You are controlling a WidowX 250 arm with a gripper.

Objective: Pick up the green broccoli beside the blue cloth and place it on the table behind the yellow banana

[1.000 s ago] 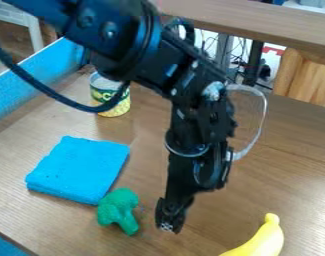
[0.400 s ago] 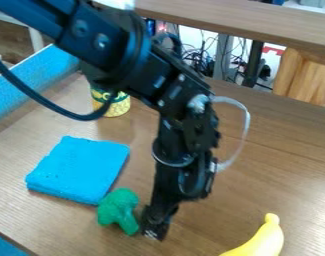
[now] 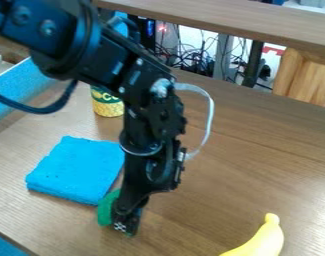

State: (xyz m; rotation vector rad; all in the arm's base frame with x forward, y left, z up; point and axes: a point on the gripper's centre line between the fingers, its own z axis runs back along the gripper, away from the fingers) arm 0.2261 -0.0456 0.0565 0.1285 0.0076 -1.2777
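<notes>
Overlapping the green toy broccoli [image 3: 105, 209] in view, the black gripper [image 3: 127, 224] is seen above a brown wood-grain table [image 3: 225, 175]; grip state cannot be determined. Far behind it, tangled dark cables [image 3: 195, 64] are noted.

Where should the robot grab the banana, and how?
Probably by its thick body, from above: the banana lies on the table, long and slim, so pinching across its width looks easier than along its length.
</notes>
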